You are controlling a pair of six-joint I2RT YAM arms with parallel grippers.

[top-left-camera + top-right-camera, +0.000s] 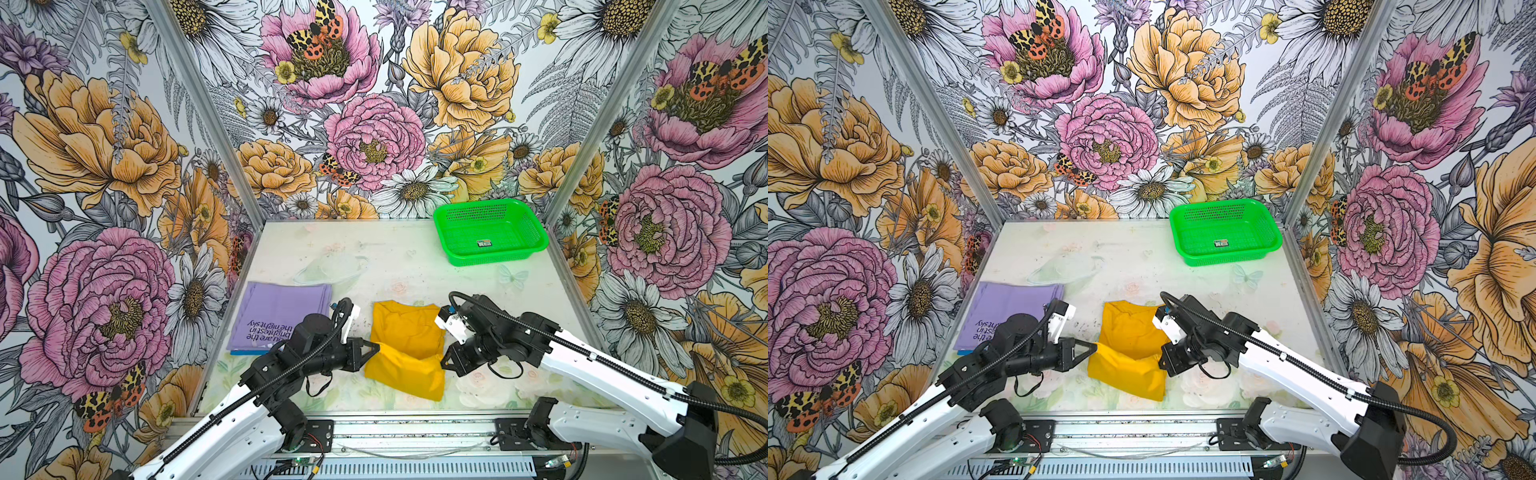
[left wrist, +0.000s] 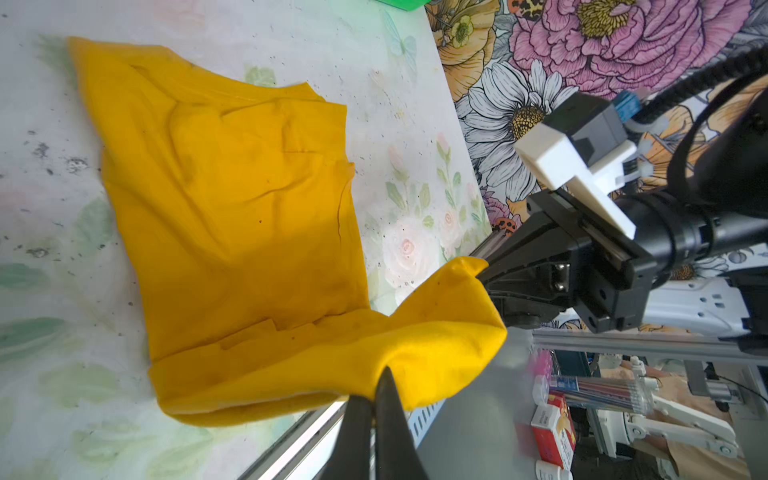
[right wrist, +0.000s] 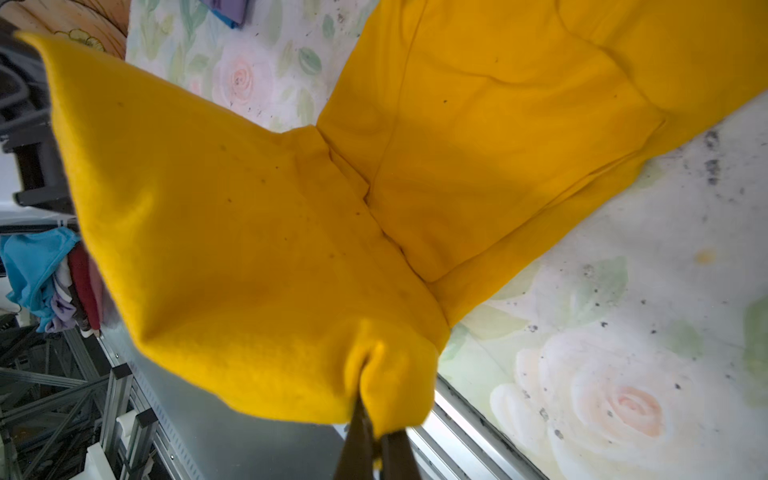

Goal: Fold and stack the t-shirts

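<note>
The mustard-yellow t-shirt [image 1: 405, 328] [image 1: 1129, 328] lies half folded at the table's front middle. Its near band of cloth is raised off the table between both grippers. My left gripper [image 1: 376, 348] [image 1: 1096, 345] [image 2: 384, 374] is shut on the left corner of that band. At the right corner my right gripper [image 1: 444, 360] [image 1: 1160, 361] [image 3: 372, 399] is shut on the cloth too. Both wrist views show the yellow t-shirt [image 2: 232, 199] [image 3: 498, 145] bunched around the fingertips. The folded lavender t-shirt [image 1: 282, 311] [image 1: 1009, 305] with dark text lies at the left, on a blue t-shirt [image 1: 245, 352] [image 1: 963, 353] showing only as a thin edge.
A green mesh basket [image 1: 482, 214] [image 1: 1217, 212] holding only a small label stands at the back right. Floral walls close in the table on three sides. A metal rail [image 1: 415, 428] runs along the front edge.
</note>
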